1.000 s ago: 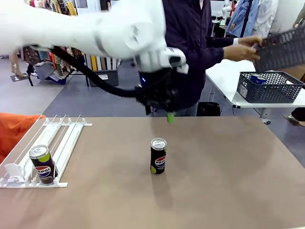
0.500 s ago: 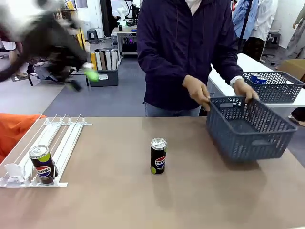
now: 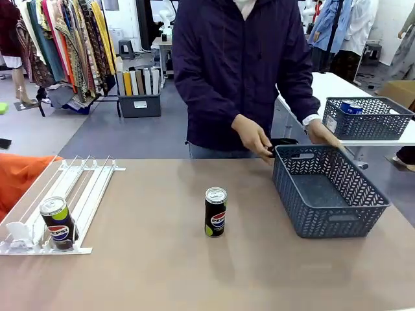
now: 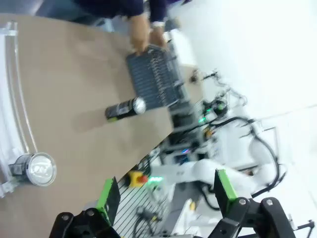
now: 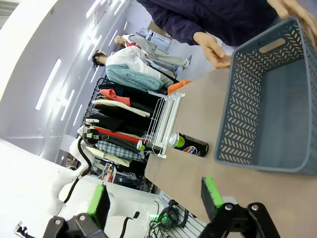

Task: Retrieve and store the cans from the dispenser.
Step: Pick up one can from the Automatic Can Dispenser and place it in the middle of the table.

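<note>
**Two Pepsi cans to fetch, both my claws spread and empty**

The standing can [image 3: 215,212] is upright mid-bench [image 3: 162,272]; the racked can [image 3: 57,223] sits at the dispenser's [image 3: 91,181] low end by the clear stops. Both are black with the Pepsi globe and a green-yellow band; finer print is too small to read. I judge them thin-walled, smooth and easily dented, so I'd pinch gently across the mid-body. My left claw [image 4: 166,198] and right claw [image 5: 154,198] hang wide, well clear of them.
</note>
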Tool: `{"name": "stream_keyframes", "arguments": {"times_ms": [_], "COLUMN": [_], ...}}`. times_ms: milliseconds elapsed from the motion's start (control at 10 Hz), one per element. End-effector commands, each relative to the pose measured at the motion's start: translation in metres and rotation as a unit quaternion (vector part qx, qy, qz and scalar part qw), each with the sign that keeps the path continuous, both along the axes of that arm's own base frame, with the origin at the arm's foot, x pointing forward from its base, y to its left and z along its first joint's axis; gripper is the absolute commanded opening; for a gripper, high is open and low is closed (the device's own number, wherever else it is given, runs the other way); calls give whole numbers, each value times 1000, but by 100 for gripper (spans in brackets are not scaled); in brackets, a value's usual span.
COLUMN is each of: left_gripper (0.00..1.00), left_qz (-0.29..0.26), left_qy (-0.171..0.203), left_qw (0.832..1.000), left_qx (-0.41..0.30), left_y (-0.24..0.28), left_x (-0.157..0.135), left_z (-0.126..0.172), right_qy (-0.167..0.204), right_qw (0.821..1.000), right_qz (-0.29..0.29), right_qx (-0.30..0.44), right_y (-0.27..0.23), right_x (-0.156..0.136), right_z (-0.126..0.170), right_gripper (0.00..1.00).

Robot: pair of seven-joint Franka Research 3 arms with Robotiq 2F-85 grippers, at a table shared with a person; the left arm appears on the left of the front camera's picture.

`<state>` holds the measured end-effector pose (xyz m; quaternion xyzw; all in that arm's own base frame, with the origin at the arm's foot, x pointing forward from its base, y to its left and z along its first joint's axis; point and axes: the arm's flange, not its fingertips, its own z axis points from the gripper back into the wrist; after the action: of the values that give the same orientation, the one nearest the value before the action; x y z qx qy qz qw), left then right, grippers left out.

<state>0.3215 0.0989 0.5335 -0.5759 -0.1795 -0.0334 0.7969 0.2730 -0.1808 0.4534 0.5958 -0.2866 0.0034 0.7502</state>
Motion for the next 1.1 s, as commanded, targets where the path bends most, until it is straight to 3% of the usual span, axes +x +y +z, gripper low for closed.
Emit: {"name": "stream_keyframes", "arguments": {"times_ms": [0, 1000], "left_gripper": [100, 100], "left_qz": [-21, -21], "left_qy": [10, 10], "left_qw": [998, 998], "left_qx": [58, 58], "left_y": [-16, -16], "left_x": [9, 9], "left_z": [24, 24], "right_qy": [-17, -17], "right_qw": [1000, 1000], "right_qz": [-4, -4], "right_qx": [8, 8], "right_y": [0, 0], "right_x": [4, 4], "right_z": [4, 4], "right_gripper": [100, 100]}}
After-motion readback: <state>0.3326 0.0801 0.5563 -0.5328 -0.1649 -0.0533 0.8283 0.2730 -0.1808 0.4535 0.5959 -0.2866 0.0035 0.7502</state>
